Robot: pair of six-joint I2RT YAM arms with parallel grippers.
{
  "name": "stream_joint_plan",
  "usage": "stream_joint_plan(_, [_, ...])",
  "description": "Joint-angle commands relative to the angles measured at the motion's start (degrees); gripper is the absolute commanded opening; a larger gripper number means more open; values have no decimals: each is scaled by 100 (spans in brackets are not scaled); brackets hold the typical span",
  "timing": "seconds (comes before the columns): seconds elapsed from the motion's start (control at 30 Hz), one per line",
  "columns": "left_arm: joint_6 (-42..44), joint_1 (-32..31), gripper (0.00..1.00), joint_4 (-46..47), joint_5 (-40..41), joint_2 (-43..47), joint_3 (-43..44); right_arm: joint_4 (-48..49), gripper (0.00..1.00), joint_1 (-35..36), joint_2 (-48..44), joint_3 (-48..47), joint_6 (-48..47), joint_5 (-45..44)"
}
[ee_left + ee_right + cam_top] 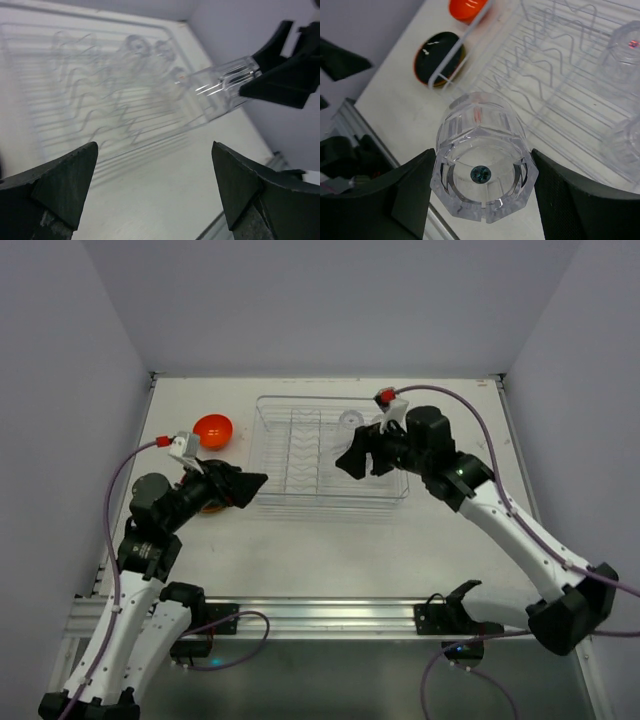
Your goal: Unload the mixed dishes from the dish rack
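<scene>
The right gripper (362, 455) is clamped on a small clear ribbed tumbler (481, 175), both fingers pressed against its sides. It holds the tumbler in the air, tipped well over rather than upright, above the right part of the large clear plastic dish rack (290, 455). From the left wrist view the fingers seem to grip only one end, so most of the tumbler sticks out past them. That looks like the main risk: a smooth, hard tumbler held near its end could twist or slide out if the arm swings fast. It would then drop onto the thin wire dividers below. Three more clear tumblers (625, 50) stand in the rack just beside the path, and a low sweep could knock them. The left gripper (154, 170) hangs with its jaws wide apart and nothing between them, near the rack's left end and facing across it. A small orange bowl (213, 430) and a round black plate (440, 57) sit on the white table (330, 550) left of the rack, taking up room there. The bare table in front of the rack looks the safer landing spot.
</scene>
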State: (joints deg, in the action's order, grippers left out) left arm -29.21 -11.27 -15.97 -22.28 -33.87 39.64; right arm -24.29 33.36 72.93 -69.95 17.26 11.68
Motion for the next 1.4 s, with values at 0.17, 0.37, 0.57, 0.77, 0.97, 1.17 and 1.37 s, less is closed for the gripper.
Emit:
stream_joint_plan(0.17, [-2827,-962,100,4998,-2510,-393,-1204,2811,0,21,-2342,2001,1200,2065])
stream_joint_plan(0.37, [-3170,-2219,100,6034,-2018,-550,-1424,4414,0,21,-2854,2934,2052,3163])
stream_joint_plan(0.57, [-3011,-2907,98,5956,-1297,-946,-1283,5601,0,21,-2889,3444,2492,3551])
stream_joint_plan(0.77, [-2968,-3468,69,6149,-945,-1271,-1143,5532,0,30,-2767,3295,2212,3437])
stream_joint_plan(0.97, [-2652,-3654,0,5746,-585,-1404,-914,5787,0,30,-2783,3567,2107,3157])
stream_joint_plan(1.17, [-2081,-3663,0,4842,-189,-1035,-792,5086,69,30,-3108,3717,1704,2622])
stream_joint_plan(1.37, [-544,-3663,0,1495,1137,-797,217,2364,99,21,-3925,3226,887,805])
